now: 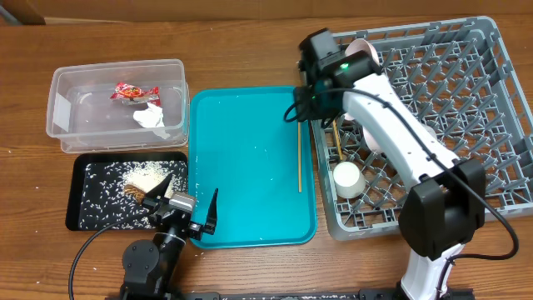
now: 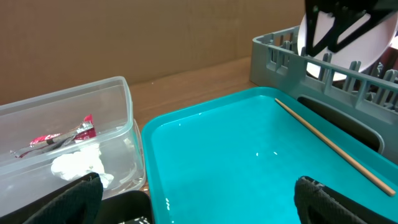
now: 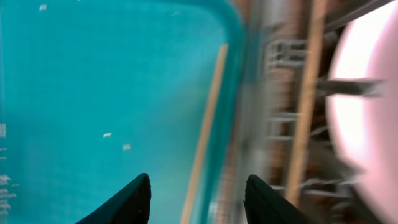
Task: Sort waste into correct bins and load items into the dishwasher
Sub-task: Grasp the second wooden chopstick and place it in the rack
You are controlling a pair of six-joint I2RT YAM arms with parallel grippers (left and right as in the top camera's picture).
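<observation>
dish rack blurred, chopstick cut off — bottom

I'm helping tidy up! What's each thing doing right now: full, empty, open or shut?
Clear tub: holds wrapper and tissue.
Black tray: holds rice.
Teal tray: chopstick lying on it.
Dish rack: holds cup and second chopstick.
Left fingers: open, empty.
Right fingers: open, empty.

A brown wooden tabletop with its grain running side to side fills the overhead view, apart from a paler tan patch at the top left corner. In the left wrist view a plain, flat brown panel rises behind its far edge, evenly lit.
</observation>
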